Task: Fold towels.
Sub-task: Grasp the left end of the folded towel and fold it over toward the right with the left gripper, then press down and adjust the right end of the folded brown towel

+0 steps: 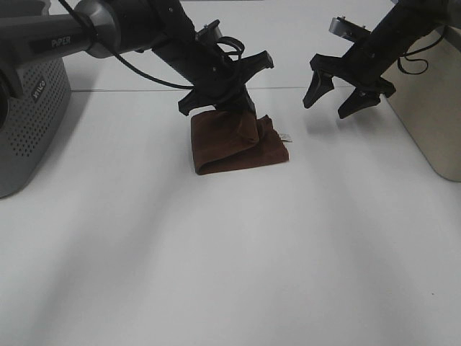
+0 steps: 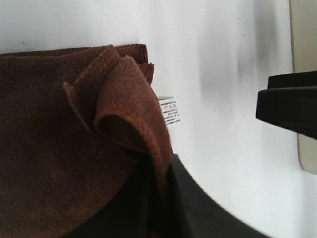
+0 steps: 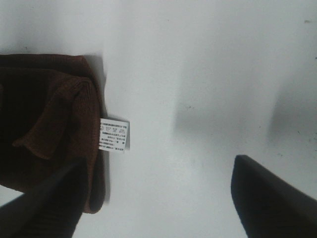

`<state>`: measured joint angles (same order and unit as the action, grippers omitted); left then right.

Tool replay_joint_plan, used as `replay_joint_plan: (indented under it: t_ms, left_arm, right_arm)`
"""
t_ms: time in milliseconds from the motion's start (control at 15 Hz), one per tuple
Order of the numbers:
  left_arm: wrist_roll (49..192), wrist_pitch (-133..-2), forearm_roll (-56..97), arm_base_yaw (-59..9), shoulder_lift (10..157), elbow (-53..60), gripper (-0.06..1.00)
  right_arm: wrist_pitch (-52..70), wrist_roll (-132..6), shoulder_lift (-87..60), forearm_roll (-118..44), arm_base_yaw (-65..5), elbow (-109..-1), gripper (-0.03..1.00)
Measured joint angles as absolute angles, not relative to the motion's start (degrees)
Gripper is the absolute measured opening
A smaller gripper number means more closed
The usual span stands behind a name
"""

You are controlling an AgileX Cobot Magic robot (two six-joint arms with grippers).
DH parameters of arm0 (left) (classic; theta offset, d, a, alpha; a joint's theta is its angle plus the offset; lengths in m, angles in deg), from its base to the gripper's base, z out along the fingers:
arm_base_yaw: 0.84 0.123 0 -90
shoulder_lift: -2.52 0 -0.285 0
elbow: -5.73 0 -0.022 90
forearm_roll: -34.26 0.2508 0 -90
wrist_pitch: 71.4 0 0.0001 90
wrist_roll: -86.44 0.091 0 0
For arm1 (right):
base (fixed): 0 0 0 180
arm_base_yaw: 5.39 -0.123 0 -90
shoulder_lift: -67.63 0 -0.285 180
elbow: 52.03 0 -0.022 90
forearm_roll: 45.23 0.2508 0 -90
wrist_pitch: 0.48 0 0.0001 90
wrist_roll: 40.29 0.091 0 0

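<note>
Under left gripper [image 1: 243, 115] (tight on it), towel [image 1: 230, 150], tag [image 1: 286, 137] side toward wide-open right gripper [image 1: 325, 108].

Towel [image 1: 238, 148]: dark reddish-brown cloth, matt, fine ribbed pile, soft at the folds.
Tag [image 2: 169, 110]: white, thin, flat, printed in small dark type; paper or woven, not tellable.
Table [image 1: 230, 274]: white, smooth, faint sheen under soft shadows.
Left gripper [image 1: 243, 115], right gripper [image 1: 328, 108]: black, matt, plastic-looking.
Left arm link [image 1: 65, 40]: black, smooth, satin gloss.
Housing [image 1: 32, 122], far left: grey, matt, perforated with small holes.
Box [image 1: 432, 108], far right: pale grey, smooth, dull sheen.
</note>
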<state>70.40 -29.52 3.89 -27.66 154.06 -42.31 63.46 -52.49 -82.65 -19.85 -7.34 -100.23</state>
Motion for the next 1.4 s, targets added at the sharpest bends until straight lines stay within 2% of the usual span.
replay_joint_plan:
  t_ms: [133, 200, 333, 400, 467, 733, 933, 1133, 1400]
  left_arm:
    - [70.51, -29.86, 3.77, -27.66, 154.06, -42.31, 0.15]
    - [70.57, -30.09, 3.37, -27.66, 154.06, -42.31, 0.3]
    - [72.29, -31.01, 1.02, -27.66, 154.06, -42.31, 0.55]
    - [73.49, -31.47, -0.29, -27.66, 154.06, -42.31, 0.64]
    - [74.29, -32.04, -1.04, -27.66, 154.06, -42.31, 0.67]
    - [74.87, -30.09, -0.98, -26.51, 154.06, -42.31, 0.69]
    - [75.32, -23.62, 0.39, -22.33, 154.06, -42.31, 0.69]
    - [75.32, -20.29, 4.06, -19.75, 154.06, -42.31, 0.69]
    - [76.13, -17.66, 13.11, -19.52, 154.06, -42.31, 0.69]
  right_arm:
    - [63.46, -52.49, -82.65, -19.85, -7.34, -100.23, 0.77]
    - [63.46, -52.49, -82.65, -19.85, -7.34, -100.23, 0.77]
    - [63.46, -52.49, -82.65, -19.85, -7.34, -100.23, 0.77]
    - [63.52, -52.49, -82.65, -19.85, -7.34, -100.23, 0.77]
    - [63.87, -52.49, -82.65, -19.79, -7.34, -100.23, 0.77]
    - [67.7, -52.78, -82.65, -13.89, -7.34, -100.23, 0.77]
    - [69.02, -55.82, -82.65, -2.95, -7.34, -100.23, 0.77]
    - [68.96, -56.9, -82.65, 5.59, -8.25, -100.23, 0.72]
    - [69.14, -58.51, -83.62, 6.85, -15.59, -100.29, 0.69]
